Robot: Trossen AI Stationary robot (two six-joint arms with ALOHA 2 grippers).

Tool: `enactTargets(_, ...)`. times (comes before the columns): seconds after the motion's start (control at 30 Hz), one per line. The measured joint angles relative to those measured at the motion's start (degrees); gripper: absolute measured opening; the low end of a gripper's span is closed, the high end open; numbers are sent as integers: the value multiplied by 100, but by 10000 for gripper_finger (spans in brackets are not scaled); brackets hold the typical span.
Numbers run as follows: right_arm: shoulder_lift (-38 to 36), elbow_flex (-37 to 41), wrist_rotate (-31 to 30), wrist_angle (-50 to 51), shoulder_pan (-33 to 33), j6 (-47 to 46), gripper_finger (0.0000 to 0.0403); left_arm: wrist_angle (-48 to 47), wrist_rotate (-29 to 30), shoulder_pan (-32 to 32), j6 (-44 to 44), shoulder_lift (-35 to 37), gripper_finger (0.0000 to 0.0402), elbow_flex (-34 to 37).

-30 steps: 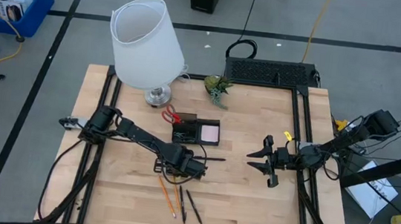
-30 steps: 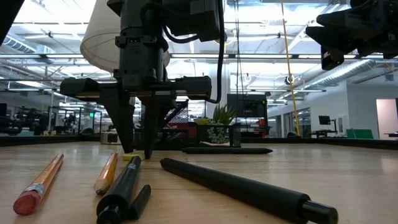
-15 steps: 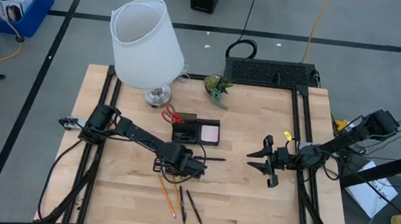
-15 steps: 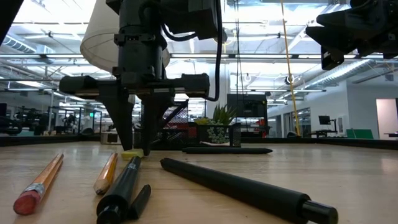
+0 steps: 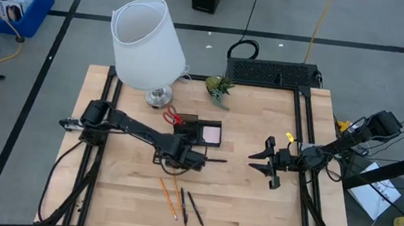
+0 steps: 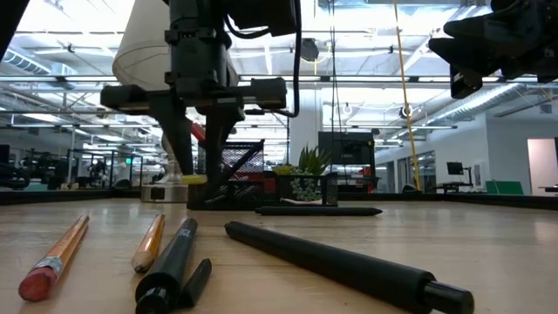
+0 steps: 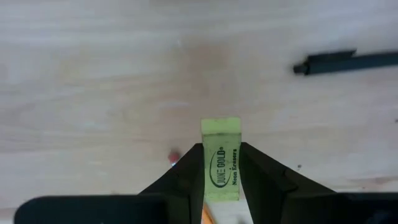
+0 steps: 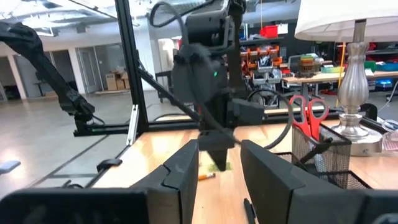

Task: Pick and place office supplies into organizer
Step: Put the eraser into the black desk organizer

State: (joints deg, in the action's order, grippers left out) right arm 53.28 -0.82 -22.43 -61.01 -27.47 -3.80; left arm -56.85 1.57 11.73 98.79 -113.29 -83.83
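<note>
The left end effector (image 5: 199, 158) hung just above the bench (image 5: 253, 201) near its middle, its fingers (image 7: 186, 177) clamped on a yellow-green eraser (image 7: 221, 158), which was lifted clear of the wood. A black pen (image 5: 214, 160) lay on the bench just at its 3 o'clock side. The organizer (image 5: 198, 133) sat close by at 12 o'clock from that end effector, with a pink sticky-note pad (image 5: 212, 134) in its right compartment and red-handled scissors (image 5: 172, 115) standing at its 10 o'clock corner. At 6 o'clock, toward the bench's front edge, lay two orange pencils (image 5: 168, 197) and two more black pens (image 5: 189, 206). The right end effector (image 5: 270, 166) waited at 3 o'clock above the bench, fingers apart and holding nothing.
</note>
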Motion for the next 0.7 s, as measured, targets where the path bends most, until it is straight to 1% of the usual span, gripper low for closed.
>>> enactTargets(0.17,2,0,2,13,-1,-1,116,-25,178,-254,-412,163,97,-7)
enactTargets(0.37,4,0,2,4,1,-1,116,-86,202,-715,-1123,205,97,-7)
enactTargets(0.53,3,1,2,6,-1,1,116,-69,97,-1174,-1900,216,97,-10)
enactTargets(0.7,3,1,1,6,-2,-1,116,-83,21,-1476,-2312,216,97,-11)
